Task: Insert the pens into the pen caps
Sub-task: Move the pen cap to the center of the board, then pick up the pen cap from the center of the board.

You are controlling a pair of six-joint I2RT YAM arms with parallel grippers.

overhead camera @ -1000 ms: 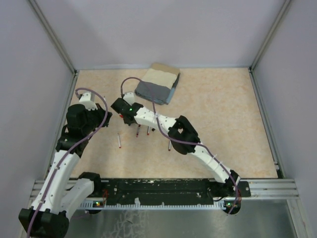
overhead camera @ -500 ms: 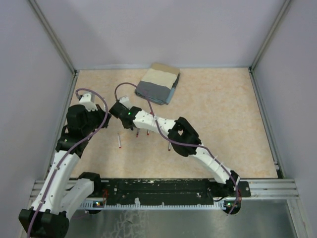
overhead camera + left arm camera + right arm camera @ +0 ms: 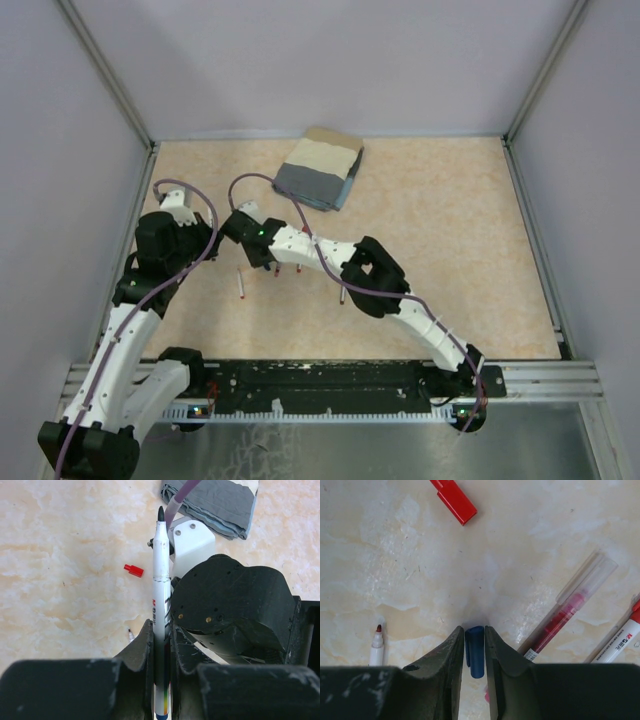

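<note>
Currently: one blue cap point(image 3: 475, 652), one red cap point(image 3: 453, 500), one gripped pen point(image 3: 161, 595).

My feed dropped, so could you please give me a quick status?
Left fingers shut on uncapped pen. Right fingers open around blue cap. Red cap loose nearby.
</note>
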